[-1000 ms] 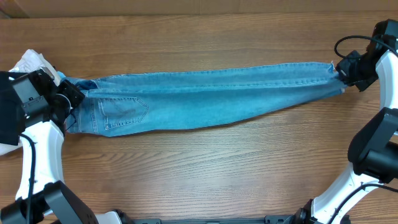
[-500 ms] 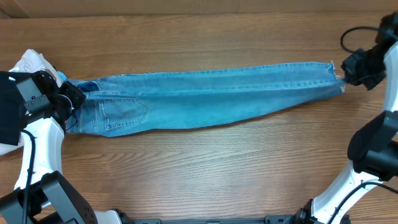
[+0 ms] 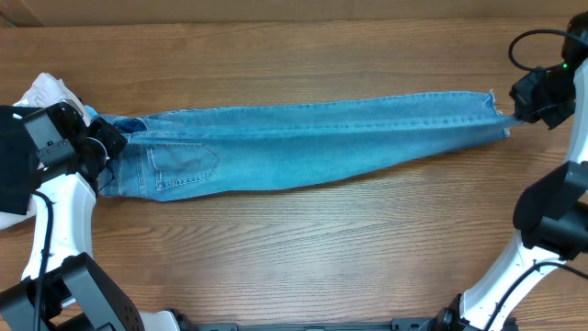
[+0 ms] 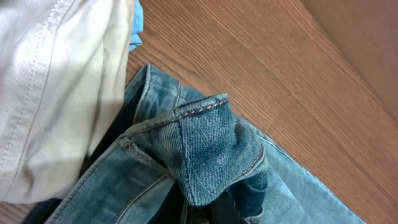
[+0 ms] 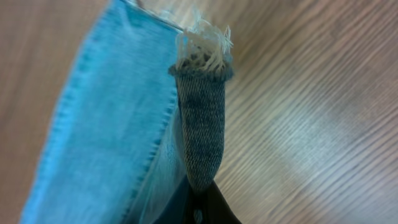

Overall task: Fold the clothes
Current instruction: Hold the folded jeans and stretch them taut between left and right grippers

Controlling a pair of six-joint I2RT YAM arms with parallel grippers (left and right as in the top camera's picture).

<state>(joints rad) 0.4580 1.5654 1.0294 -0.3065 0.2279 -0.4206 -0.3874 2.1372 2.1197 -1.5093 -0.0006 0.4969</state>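
Wood-grain table, overhead view. Near edge: both arm bases, with white links rising at left and right. The left arm bends inward. The left gripper sits well above the tabletop, jaws closed on the waistband end of the jeans. The wrist view shows a bunched waistband fold pinched there. The jeans are held up at both ends, doubled lengthwise, stretched left to right across mid-table, back pocket up. The right arm reaches along the right side, right gripper clamped on the frayed hem. A cream garment lies just behind the left gripper, against the waistband.
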